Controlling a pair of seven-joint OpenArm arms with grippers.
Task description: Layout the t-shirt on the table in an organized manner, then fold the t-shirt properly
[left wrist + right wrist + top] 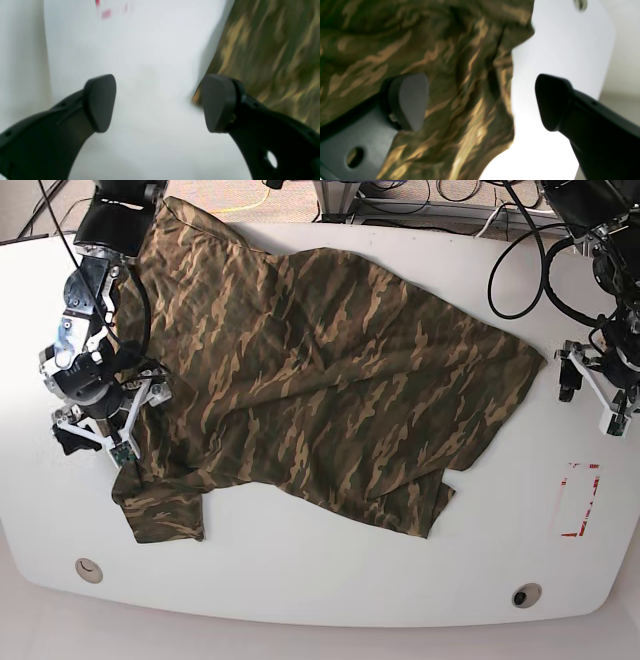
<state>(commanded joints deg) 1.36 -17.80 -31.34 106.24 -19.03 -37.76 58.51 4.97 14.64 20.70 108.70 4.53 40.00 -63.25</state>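
Your left hand [160, 103] gapes empty beside the t-shirt [330, 380]; right hand [482, 100] open, straddling its edge on the surface [300, 580].

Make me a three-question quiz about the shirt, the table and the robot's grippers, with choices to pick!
1. Where is the red tape rectangle?
A. Under the t-shirt
B. On bare table, on the left gripper's side
C. Beside the right gripper

2. How many small round holes show along the table's front edge?
A. Two
B. Four
C. None

3. What is the left gripper doing?
A. Pinching the t-shirt
B. Open, holding nothing
C. Holding tape

Answers: 1 B, the base view shows it clear of the t-shirt, near that arm. 2 A, one hole sits at each front corner. 3 B, its pads stand apart over white table.
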